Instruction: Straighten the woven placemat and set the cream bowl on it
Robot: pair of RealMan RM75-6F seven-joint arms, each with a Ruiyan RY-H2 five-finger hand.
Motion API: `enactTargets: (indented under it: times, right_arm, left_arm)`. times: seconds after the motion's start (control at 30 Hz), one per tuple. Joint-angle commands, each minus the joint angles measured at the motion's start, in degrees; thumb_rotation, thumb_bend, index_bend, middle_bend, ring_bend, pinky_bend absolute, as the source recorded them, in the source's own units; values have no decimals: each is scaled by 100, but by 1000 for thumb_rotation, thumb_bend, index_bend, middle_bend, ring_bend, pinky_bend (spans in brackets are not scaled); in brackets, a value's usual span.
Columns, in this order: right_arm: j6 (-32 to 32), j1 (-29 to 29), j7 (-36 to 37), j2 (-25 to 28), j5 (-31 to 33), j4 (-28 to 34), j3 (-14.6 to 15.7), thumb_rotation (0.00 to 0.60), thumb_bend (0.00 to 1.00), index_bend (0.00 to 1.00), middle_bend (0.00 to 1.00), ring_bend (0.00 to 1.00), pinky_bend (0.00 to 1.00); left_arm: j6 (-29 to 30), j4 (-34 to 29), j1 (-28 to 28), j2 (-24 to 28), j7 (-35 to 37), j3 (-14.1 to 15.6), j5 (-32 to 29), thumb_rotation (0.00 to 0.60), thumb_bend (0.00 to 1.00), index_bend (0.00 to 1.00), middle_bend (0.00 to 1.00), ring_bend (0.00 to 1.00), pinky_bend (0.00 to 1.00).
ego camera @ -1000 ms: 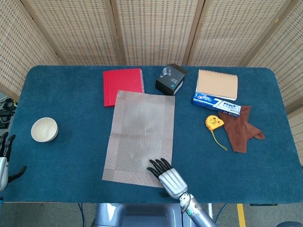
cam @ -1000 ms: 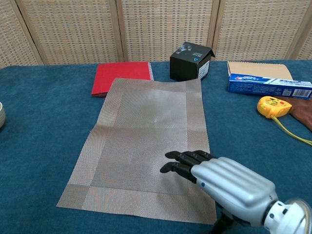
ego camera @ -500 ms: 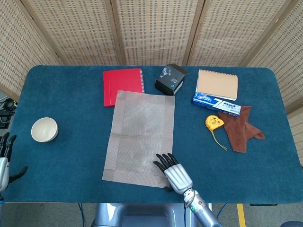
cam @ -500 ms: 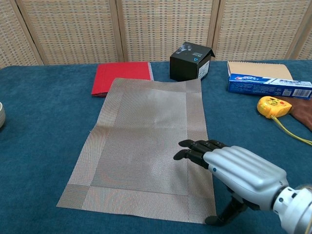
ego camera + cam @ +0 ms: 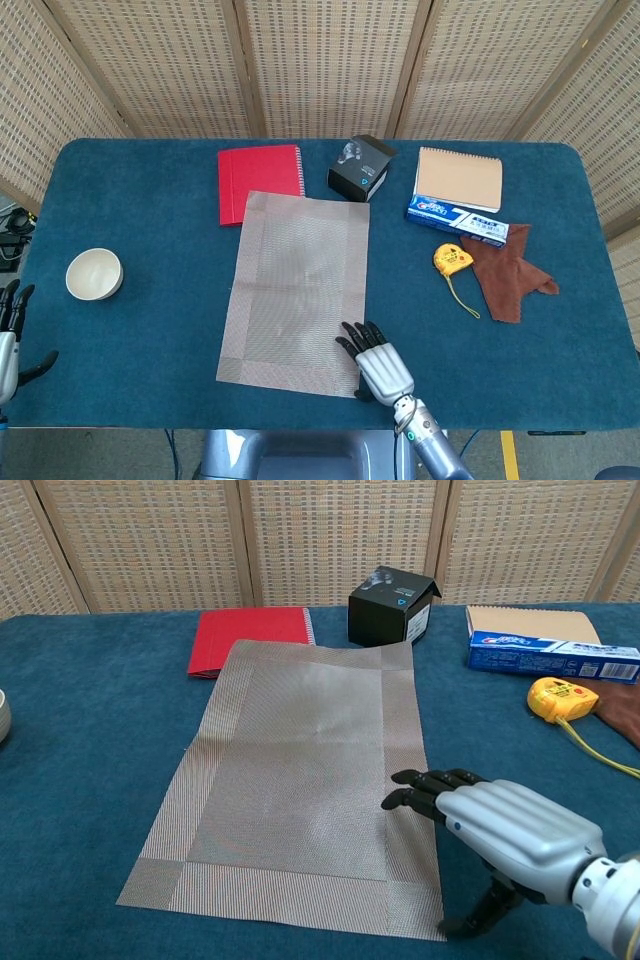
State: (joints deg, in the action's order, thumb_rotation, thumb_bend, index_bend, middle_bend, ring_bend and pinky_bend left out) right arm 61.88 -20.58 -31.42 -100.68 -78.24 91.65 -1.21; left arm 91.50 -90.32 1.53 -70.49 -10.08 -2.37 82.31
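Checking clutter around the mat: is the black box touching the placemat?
Cannot tell. In the chest view the box meets the placemat's far edge, but neither view shows contact or a gap plainly.

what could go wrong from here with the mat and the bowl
The placemat lies skewed, its far edge overlapping the red notebook and touching the black box; dragging it could shove either. The right robot hand sits only on the mat's near right corner, so pulling may bunch it rather than turn it. The cream bowl is far left, still to be carried over.
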Motion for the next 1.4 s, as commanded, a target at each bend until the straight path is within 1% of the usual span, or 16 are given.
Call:
enactTargets:
  times: [0.03,0.2,0.4,0.6,0.67,0.77,0.83,0.9,1.03,1.2,1.4]
  right_arm:
    - [10,-14,-70,50,79,51,-4,600,126,176,0,0,0]
    - [2,-38,-243,120,259,158,12,600,127,175,0,0,0]
    - [-30,-76,-260,103,343,137,36,600,126,175,0,0,0]
    - [-86,-138,-71,33,291,50,71,600,124,175,0,0,0]
    - [-61,-171,225,-52,84,-54,83,600,129,176,0,0,0]
    - [103,-174,645,-228,-300,-387,153,600,195,212,0,0,0]
    - [172,-171,907,-295,-452,-519,183,600,273,240,0,0,0]
    - [241,-174,1144,-352,-595,-627,206,600,314,248,0,0,0]
    - [367,-181,1468,-441,-809,-735,232,600,340,278,0,0,0]
    - [486,-170,1730,-563,-945,-844,238,600,375,290,0,0,0]
    - [523,-205,1965,-707,-982,-995,155,600,399,304,0,0,0]
  left_arm:
    - [-12,-1,-3,-3,-13,-1,13,600,165,60,0,0,0]
    - [-47,-10,-10,-10,-33,-9,17,600,165,61,0,0,0]
    - [-60,-17,-16,-14,-49,-7,49,600,166,62,0,0,0]
    - [-73,-19,-26,-16,-39,-23,50,600,166,67,0,0,0]
    - [-89,-12,-25,-17,-38,-25,52,600,166,69,0,0,0]
    - [-107,-4,-29,-12,-5,-45,25,600,167,72,0,0,0]
    - [-121,-2,-29,-9,11,-48,23,600,167,72,0,0,0]
    - [-133,4,-29,-13,20,-48,27,600,167,72,0,0,0]
    - [-150,14,-28,-22,23,-49,38,600,168,75,0,0,0]
    - [-164,9,-31,-25,42,-57,34,600,168,81,0,0,0]
    - [-190,5,-33,-26,58,-47,49,600,170,83,0,0,0]
